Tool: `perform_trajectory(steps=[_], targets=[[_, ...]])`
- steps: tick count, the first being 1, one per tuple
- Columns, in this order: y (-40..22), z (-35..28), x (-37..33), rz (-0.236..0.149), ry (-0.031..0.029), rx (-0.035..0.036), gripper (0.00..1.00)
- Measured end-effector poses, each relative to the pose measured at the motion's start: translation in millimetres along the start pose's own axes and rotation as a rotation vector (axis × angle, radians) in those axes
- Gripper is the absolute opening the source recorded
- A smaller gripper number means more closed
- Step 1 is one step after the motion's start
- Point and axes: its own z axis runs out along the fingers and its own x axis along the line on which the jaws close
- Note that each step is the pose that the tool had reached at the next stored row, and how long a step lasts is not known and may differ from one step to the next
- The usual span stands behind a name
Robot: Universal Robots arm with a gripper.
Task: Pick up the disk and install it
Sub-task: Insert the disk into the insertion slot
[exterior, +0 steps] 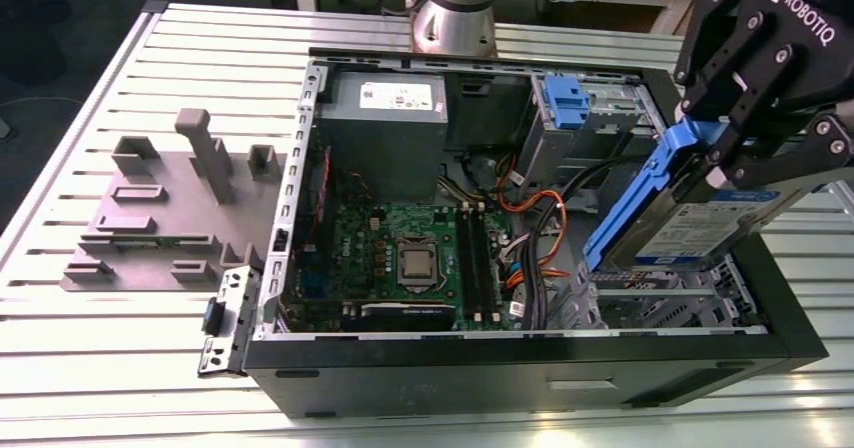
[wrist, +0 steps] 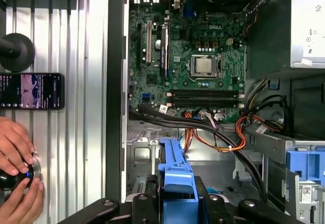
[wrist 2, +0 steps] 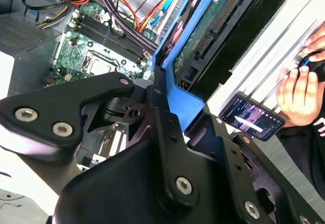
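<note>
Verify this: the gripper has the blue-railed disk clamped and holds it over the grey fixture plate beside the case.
Wrong place. The gripper has the blue-railed disk clamped but holds it over the open case, not the grey fixture plate, as the exterior view shows.

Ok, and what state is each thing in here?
disk: held in the air, tilted, above the case, not installed.
gripper: shut on the disk.
case: lying on its side, open, no side panel.
CPU: bare, no cooler on it.
phone: lying flat, screen lit.
hand: resting on a black knob.
</note>
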Motion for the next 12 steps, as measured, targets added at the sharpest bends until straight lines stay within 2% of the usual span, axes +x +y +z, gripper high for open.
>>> perform_trajectory(steps=[6,12], targets=[[-6.0,7.1,0.1,-0.001,0.0002,0.0000,0.36],[-8.6,10.5,1.5,-0.001,0.0001,0.0000,0.36]])
